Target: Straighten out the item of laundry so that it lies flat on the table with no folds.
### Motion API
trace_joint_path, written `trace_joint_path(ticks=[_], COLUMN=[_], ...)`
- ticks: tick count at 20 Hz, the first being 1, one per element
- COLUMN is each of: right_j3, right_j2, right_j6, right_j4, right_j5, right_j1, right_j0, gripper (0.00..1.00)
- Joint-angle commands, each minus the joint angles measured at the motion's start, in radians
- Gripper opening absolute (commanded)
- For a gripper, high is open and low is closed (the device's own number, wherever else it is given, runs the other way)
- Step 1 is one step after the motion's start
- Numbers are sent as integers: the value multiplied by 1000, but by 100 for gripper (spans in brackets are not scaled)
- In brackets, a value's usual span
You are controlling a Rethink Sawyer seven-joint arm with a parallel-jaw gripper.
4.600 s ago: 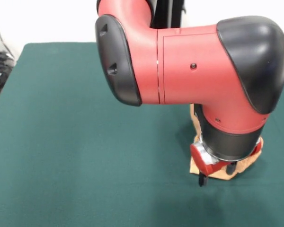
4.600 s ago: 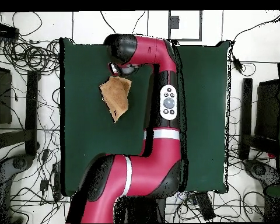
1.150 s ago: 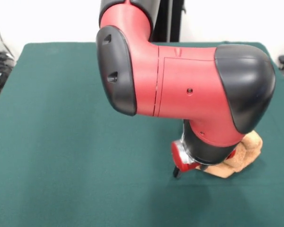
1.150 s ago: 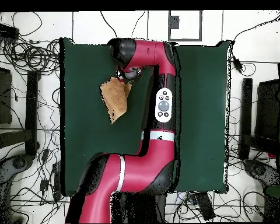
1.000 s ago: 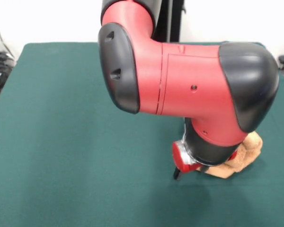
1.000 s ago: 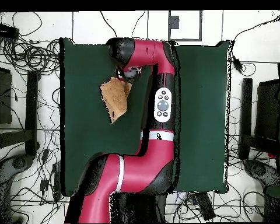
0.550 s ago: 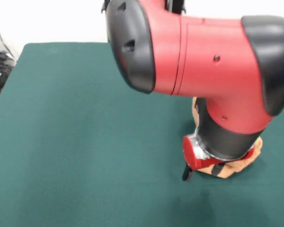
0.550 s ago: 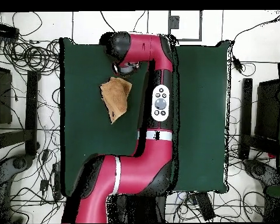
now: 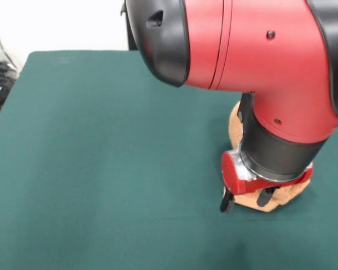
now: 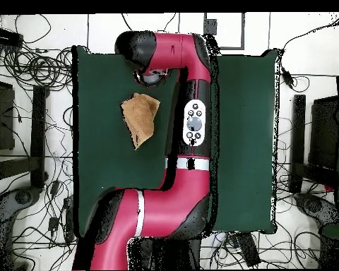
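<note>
Currently: Claw Low at the Towel's Edge

Position of the arm. The red and black arm [image 9: 253,67] fills the upper right of the front view and comes down to the lower right, where its claw [image 9: 246,200] sits low over the table [image 9: 101,169]. Two dark fingers [image 9: 226,201] show below the red wrist plate, set wide apart with tan cloth visible between and behind them. They are not pinching the cloth.

Position of the towel. The towel [image 9: 273,198] lies bunched at the lower right of the front view, mostly hidden behind the wrist. In the overhead view the towel [image 10: 139,118] lies in the upper left part of the table [image 10: 102,162], tapering to a point at its lower end, with the arm's end [image 10: 147,60] just above its top edge.
</note>
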Motion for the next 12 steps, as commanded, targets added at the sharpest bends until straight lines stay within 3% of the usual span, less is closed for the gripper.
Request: trace_joint_path(ticks=[1,12], right_j3=[90,68], right_j2=[39,57], right_j6=[253,227], right_j4=[-49,-74], right_j5=[72,177], right_j1=[33,63], right_j0=[25,22], gripper=[100,100])
